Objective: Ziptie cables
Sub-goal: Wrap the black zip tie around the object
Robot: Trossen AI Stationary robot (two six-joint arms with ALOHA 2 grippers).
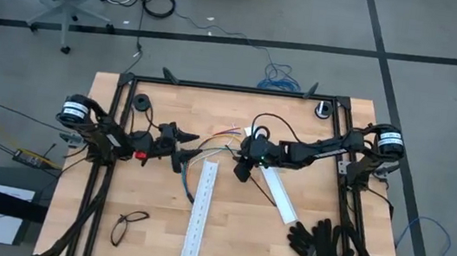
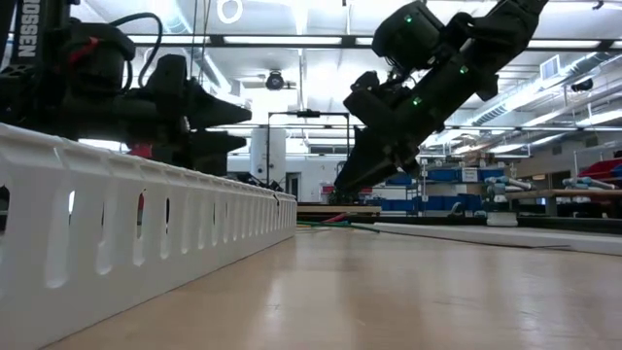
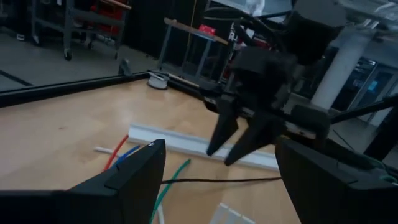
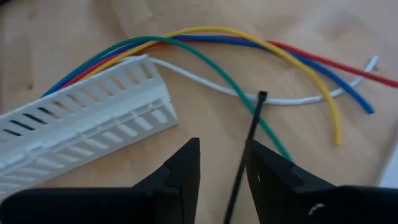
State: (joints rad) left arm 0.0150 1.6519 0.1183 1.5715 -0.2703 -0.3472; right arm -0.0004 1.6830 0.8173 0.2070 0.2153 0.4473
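1. Your right gripper (image 4: 221, 171) hovers over the middle of the wooden table (image 1: 145, 240), fingers slightly parted, with the thin black zip tie (image 4: 249, 146) standing in the gap; whether they pinch it, I cannot tell.
2. The cables (image 4: 249, 56), a loose bundle of thin blue, green, red, yellow and white wires, lie flat just ahead of those fingertips, beside the end of a long white perforated plastic rail (image 4: 81, 121).
3. The wires' long axis runs across the zip tie's line, so threading looks like the next job.
4. Your left gripper (image 1: 182, 140), fingers spread wide and empty, waits just left of the bundle, equally near.
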